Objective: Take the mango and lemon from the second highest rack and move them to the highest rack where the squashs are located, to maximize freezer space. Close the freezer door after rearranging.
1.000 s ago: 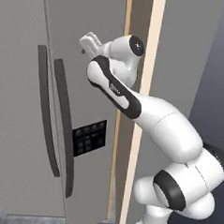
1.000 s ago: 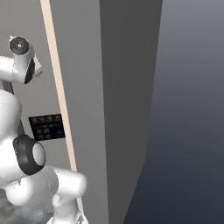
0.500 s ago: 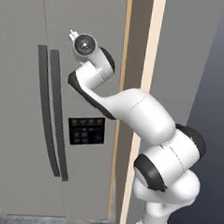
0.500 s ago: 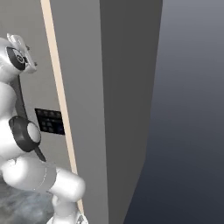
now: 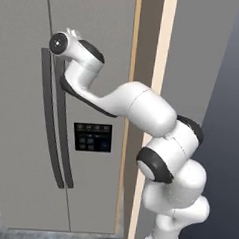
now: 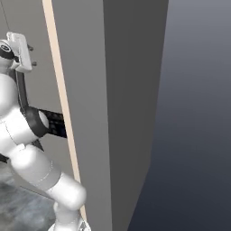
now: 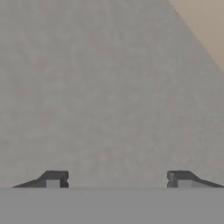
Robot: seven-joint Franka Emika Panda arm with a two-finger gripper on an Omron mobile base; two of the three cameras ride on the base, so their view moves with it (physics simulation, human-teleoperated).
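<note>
Two dark fingertips stand apart in the hand view with nothing between them, facing the flat grey freezer door, which looks shut. You no longer need its long dark handle, just below and beside the hand in the left base view. Back the fingers away from the bar. Fruit and racks are hidden behind the door.

You see freezer door matte grey, smooth, faintly grainy up close, dark handle satin plastic look, control panel glossy black, side trim pale matte tan, floor mottled grey stone look
</note>
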